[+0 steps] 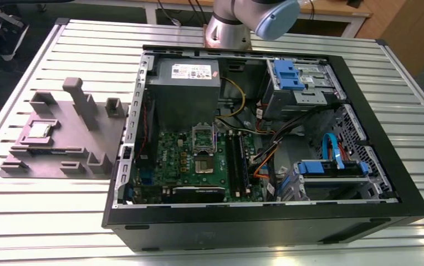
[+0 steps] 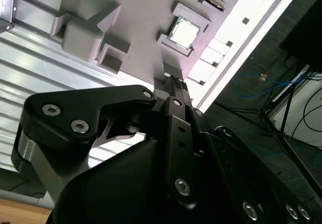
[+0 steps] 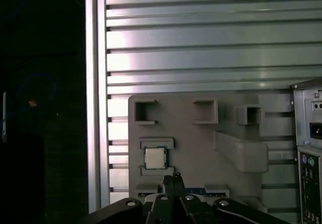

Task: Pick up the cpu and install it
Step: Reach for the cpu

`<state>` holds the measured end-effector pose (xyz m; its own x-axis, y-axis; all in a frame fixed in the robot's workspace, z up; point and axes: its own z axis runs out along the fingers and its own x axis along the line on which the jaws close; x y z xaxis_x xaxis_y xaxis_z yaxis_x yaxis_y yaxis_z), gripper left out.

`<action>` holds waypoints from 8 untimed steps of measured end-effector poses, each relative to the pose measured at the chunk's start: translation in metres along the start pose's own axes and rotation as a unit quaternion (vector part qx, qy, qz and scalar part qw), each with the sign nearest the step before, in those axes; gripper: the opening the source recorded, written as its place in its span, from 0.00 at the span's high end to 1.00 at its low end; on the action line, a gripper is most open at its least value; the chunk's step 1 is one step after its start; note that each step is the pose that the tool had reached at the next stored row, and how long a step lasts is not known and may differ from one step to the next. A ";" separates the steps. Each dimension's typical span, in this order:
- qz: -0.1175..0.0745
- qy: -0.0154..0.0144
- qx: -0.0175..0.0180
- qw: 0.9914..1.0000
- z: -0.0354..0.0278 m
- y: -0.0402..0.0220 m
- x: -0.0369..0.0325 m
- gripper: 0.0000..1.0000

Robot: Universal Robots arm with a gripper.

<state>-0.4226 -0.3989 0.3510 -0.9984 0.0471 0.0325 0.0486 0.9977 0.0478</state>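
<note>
Gripper closed and empty, near cpu seated in grey block recess; sound pickup requires jaws opened, squared to chip edges, centred.

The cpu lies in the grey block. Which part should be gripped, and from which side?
Grip the cpu by its two free opposite edges, coming straight down from above. It lies flat, metal top up, in a seat of the grey block, whose raised lips seem to border the other two edges.
</note>
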 end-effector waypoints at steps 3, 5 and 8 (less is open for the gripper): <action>0.000 0.000 0.000 1.000 0.0004 -0.0002 0.0036 0.89; 0.000 0.000 0.000 1.000 0.0008 -0.0003 0.0058 0.89; 0.000 0.000 0.000 1.000 0.0012 -0.0005 0.0089 0.89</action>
<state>-0.4316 -0.3989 0.3501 -0.9984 0.0468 0.0328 0.0484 0.9977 0.0477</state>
